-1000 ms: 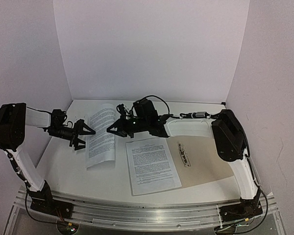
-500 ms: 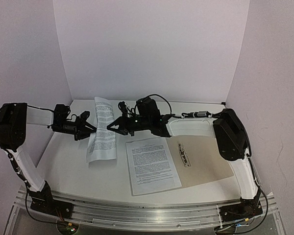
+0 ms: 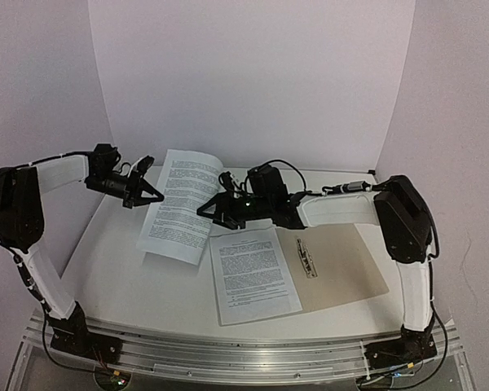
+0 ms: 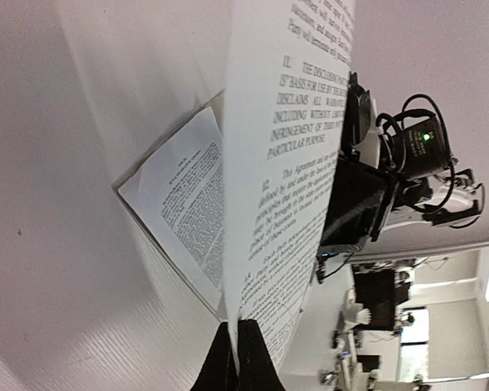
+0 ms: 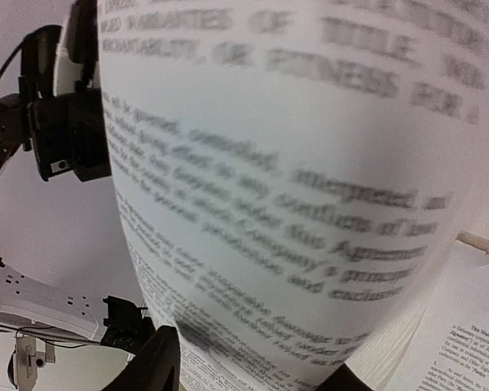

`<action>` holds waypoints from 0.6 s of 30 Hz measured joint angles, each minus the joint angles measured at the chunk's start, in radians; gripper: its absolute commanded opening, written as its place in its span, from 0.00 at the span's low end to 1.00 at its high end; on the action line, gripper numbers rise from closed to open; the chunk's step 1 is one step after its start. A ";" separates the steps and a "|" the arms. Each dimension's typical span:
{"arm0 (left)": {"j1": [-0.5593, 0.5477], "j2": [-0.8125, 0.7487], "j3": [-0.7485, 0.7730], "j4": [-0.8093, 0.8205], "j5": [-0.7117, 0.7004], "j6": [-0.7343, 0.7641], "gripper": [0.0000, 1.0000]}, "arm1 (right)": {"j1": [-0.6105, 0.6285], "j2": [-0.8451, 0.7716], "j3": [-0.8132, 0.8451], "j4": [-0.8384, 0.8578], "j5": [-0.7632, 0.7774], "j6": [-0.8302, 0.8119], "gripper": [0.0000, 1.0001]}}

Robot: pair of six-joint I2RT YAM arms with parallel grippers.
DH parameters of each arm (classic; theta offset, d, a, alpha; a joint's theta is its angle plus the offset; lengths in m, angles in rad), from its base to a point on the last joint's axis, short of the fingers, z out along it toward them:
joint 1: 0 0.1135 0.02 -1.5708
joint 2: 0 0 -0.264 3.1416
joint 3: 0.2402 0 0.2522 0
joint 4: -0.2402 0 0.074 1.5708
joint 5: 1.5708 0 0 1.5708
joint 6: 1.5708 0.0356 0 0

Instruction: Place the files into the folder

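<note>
Left jaws pinch the raised sheet, right jaws stand parted, so best carry it slowly, uncreased, over the folder.

Matt paper files, matt tan card folder, metal fastener strip.

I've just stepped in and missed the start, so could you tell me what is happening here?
The left gripper is shut on one edge of a printed sheet, holding it up at a tilt. The right gripper is at its opposite edge with jaws apart. The second sheet lies flat on the left side of the tan folder.
</note>
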 measured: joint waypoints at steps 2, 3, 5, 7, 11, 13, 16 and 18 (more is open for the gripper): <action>-0.064 0.000 0.106 -0.054 -0.103 0.096 0.00 | -0.014 -0.048 -0.059 -0.001 0.014 -0.010 0.72; -0.098 -0.001 0.150 -0.075 -0.156 0.138 0.00 | -0.021 -0.074 -0.091 -0.002 0.021 -0.019 0.76; -0.168 -0.003 0.225 -0.113 -0.276 0.222 0.00 | -0.039 -0.134 -0.157 -0.005 0.038 -0.037 0.88; -0.239 -0.010 0.286 -0.139 -0.415 0.309 0.00 | -0.062 -0.198 -0.222 -0.010 0.064 -0.059 0.97; -0.368 -0.046 0.361 -0.138 -0.711 0.460 0.00 | -0.109 -0.340 -0.342 -0.016 0.146 -0.128 0.98; -0.417 -0.073 0.384 -0.123 -0.853 0.529 0.00 | -0.122 -0.410 -0.392 -0.018 0.200 -0.175 0.98; -0.468 -0.110 0.411 -0.084 -1.008 0.605 0.00 | -0.122 -0.483 -0.428 -0.011 0.260 -0.252 0.98; -0.490 -0.120 0.451 -0.072 -1.075 0.641 0.00 | -0.119 -0.509 -0.438 0.009 0.280 -0.307 0.98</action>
